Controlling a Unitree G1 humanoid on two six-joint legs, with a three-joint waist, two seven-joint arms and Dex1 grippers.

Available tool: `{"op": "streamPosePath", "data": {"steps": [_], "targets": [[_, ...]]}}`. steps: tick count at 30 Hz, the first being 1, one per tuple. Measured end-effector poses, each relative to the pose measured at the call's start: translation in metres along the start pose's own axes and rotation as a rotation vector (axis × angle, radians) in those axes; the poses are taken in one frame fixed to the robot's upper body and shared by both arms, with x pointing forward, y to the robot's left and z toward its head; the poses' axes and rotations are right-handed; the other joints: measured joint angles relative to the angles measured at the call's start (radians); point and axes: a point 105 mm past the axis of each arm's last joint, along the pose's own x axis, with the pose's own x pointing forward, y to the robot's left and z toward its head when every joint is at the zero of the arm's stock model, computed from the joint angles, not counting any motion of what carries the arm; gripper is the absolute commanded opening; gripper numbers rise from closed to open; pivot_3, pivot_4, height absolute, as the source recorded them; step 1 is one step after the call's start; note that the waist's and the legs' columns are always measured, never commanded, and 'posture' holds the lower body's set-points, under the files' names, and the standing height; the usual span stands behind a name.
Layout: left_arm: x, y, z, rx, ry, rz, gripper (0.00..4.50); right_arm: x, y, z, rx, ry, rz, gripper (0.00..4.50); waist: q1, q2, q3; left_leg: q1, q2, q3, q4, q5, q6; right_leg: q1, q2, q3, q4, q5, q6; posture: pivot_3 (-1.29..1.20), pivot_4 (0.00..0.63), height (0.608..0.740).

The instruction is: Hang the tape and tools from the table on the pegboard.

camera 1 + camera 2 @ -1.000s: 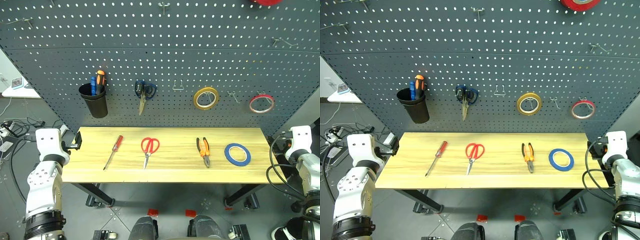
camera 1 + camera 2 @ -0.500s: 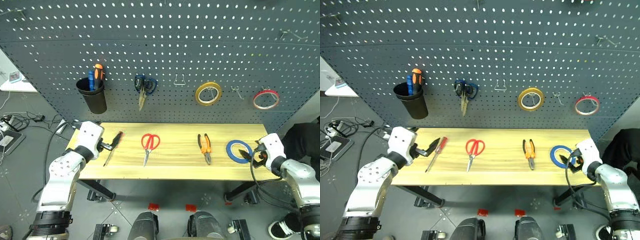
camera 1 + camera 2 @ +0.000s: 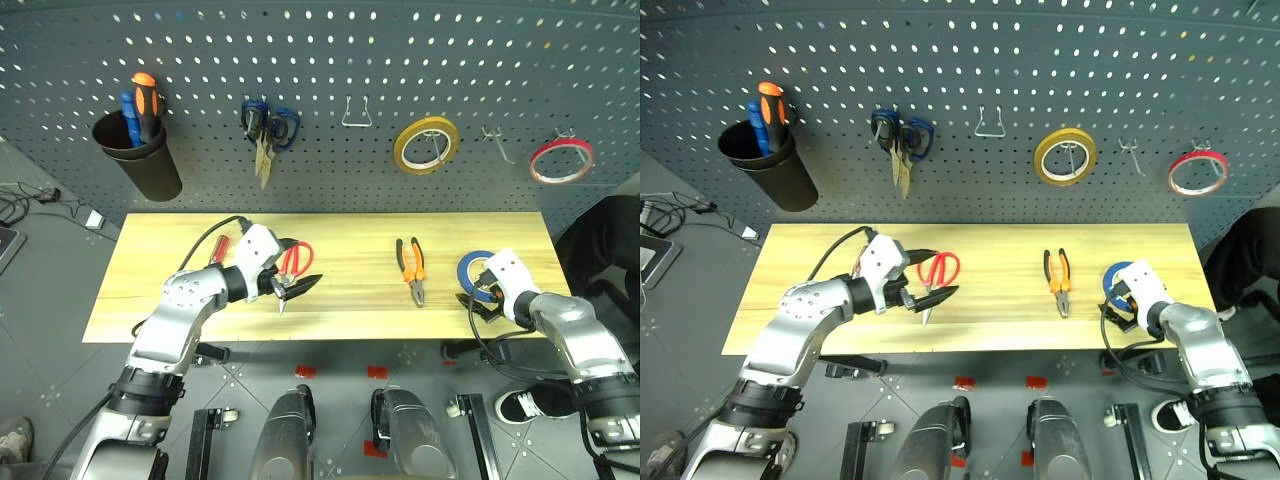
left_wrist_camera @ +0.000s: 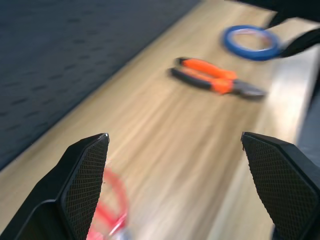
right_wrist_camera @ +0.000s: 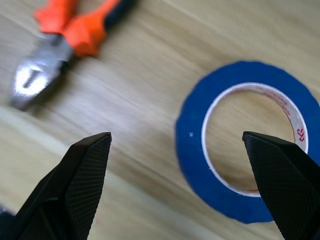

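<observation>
Light wooden planks with visible grain make up the long counter [image 3: 340,300], which stands on black legs before the wall panel. Nearest, the left tool [image 3: 296,284] hovers over the red-handled scissors [image 3: 936,272], its two black fingers spread wide and pointing to the robot's right, touching nothing that can be made out. The right tool [image 3: 475,297] sits at the near edge of the flat blue tape ring [image 5: 247,167], fingers likewise spread wide and empty; the ring lies flat on the counter near its right end. Between these two, the orange-and-black-handled pliers [image 3: 410,268] lie with the jaws toward the near edge. A slim red-handled screwdriver [image 3: 217,248] lies just left of the scissors, partly hidden behind the left arm. Farther back rises the dark grey-blue pegboard [image 3: 330,60]. On it, from left to right, are a black cup [image 3: 140,160] holding an orange and a blue screwdriver, blue-handled scissors [image 3: 265,125], a bare metal hook [image 3: 354,112], a yellow tape roll [image 3: 426,145] and a red tape roll [image 3: 561,160].
</observation>
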Motion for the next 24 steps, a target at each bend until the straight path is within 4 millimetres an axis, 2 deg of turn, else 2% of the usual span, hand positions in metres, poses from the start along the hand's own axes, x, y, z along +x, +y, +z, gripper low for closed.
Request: {"op": "streamPosePath", "data": {"steps": [6, 9, 13, 18, 19, 24], "targets": [[0.031, -0.025, 0.02, 0.039, -0.063, -0.192, 4.47, 0.014, -0.018, -0.005, 0.041, 0.107, 0.015, 4.5, -0.005, 0.0, 0.021, -0.001, 0.0, 0.004, 0.002, 0.0, -0.001, 0.0, -0.001, -0.002, 0.0, 0.0, 0.001, -0.21, 0.394, 0.74], [0.04, -0.04, 0.024, 0.055, -0.075, -0.275, 4.5, 0.018, -0.018, -0.008, 0.051, 0.142, 0.048, 3.92, -0.006, -0.002, 0.024, -0.001, 0.001, 0.004, 0.003, 0.001, -0.001, 0.0, -0.001, -0.002, 0.0, 0.0, 0.001, -0.21, 0.383, 0.74], [0.043, -0.044, 0.027, 0.093, -0.08, -0.306, 4.5, 0.021, -0.023, -0.004, 0.007, 0.155, 0.046, 2.57, -0.008, -0.002, 0.024, -0.001, 0.001, 0.005, 0.004, 0.001, -0.002, 0.0, -0.001, -0.003, 0.001, 0.001, 0.002, -0.21, 0.365, 0.74], [0.043, -0.043, 0.026, 0.106, -0.074, -0.293, 4.5, 0.024, -0.015, -0.003, -0.045, 0.147, 0.055, 0.83, -0.008, -0.002, 0.024, -0.001, 0.002, 0.005, 0.009, 0.001, -0.002, 0.001, -0.001, -0.003, 0.002, 0.002, 0.005, -0.23, 0.338, 0.74], [0.043, -0.043, 0.026, 0.102, -0.076, -0.281, 4.5, 0.024, -0.013, -0.004, -0.054, 0.143, 0.048, 0.67, -0.008, -0.002, 0.024, -0.001, 0.002, 0.005, 0.01, 0.001, -0.002, 0.002, -0.001, -0.003, 0.002, 0.003, 0.006, -0.23, 0.332, 0.74], [0.046, -0.046, 0.035, 0.101, -0.133, -0.208, 4.5, 0.012, -0.003, -0.006, -0.103, 0.06, -0.044, 0.67, -0.002, -0.001, 0.023, -0.005, 0.002, 0.004, 0.014, 0.001, -0.003, -0.001, -0.002, -0.003, 0.004, 0.003, 0.007, -0.24, 0.321, 0.74]]}}
